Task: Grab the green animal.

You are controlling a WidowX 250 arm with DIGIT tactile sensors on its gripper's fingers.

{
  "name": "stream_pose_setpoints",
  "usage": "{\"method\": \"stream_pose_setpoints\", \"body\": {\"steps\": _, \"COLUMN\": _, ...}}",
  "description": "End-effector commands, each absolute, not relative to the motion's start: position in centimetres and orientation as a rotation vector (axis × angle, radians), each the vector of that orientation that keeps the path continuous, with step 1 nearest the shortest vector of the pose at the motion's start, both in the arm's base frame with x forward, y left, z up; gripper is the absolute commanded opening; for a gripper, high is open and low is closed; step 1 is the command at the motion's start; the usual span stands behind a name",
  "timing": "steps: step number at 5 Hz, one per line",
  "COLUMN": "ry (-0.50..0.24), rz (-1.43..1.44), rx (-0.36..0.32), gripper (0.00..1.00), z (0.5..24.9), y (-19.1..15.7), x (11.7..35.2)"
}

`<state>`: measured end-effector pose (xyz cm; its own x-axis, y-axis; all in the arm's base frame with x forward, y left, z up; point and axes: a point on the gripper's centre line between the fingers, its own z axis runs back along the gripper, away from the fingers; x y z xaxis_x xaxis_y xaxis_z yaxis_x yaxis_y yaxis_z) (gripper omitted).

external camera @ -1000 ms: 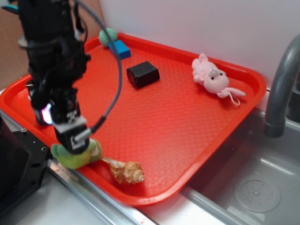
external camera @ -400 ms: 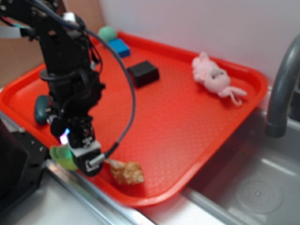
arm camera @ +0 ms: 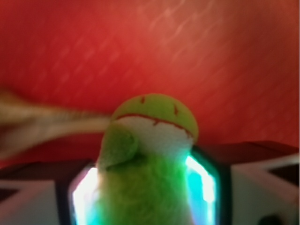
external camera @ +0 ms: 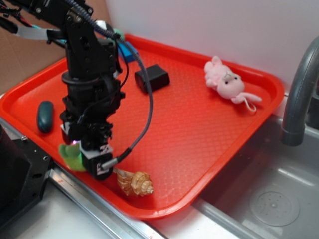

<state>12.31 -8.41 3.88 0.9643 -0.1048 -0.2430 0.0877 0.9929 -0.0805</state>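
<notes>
red tray (external camera: 209, 164): shell (external camera: 134, 182), pink plush (external camera: 225, 82), black block (external camera: 152, 78) | fingers (external camera: 84, 158): clamped on green animal (arm camera: 150, 159)

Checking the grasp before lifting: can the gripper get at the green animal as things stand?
Probably yes. The gripper is already down on the green animal; the wrist view shows it between the fingers, apparently clamped. The seashell lies close beside but doesn't block.

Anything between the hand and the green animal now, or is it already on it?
Nothing lies between them. In the wrist view the green animal sits between the hand's fingers; the exterior view shows the hand down on it.
</notes>
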Motion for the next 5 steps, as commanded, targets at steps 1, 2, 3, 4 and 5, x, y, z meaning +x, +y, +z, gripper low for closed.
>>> {"method": "stream_pose_setpoints", "body": {"steps": 1, "ry": 0.170, "rz": -0.059, "rx": -0.086, "gripper": 0.00, "z": 10.2, "y": -6.4, "x": 14.9}}
{"method": "stream_pose_setpoints", "body": {"steps": 2, "ry": 0.110, "rz": -0.003, "rx": -0.081, "gripper": 0.00, "z": 15.0, "y": -4.3, "x": 14.4}}
{"method": "stream_pose_setpoints", "body": {"steps": 3, "ry": 0.071, "rz": -0.045, "rx": -0.034, "gripper": 0.00, "z": 16.9, "y": -1.4, "x": 15.2}}
{"method": "stream_pose_setpoints", "body": {"steps": 4, "ry": 0.061, "rz": -0.073, "rx": 0.040, "gripper": 0.00, "z": 17.4, "y": 0.8, "x": 16.0}}
{"method": "stream_pose_setpoints", "body": {"steps": 5, "ry": 0.028, "rz": -0.074, "rx": 0.055, "gripper": 0.00, "z": 17.7, "y": 3.0, "x": 17.7}}
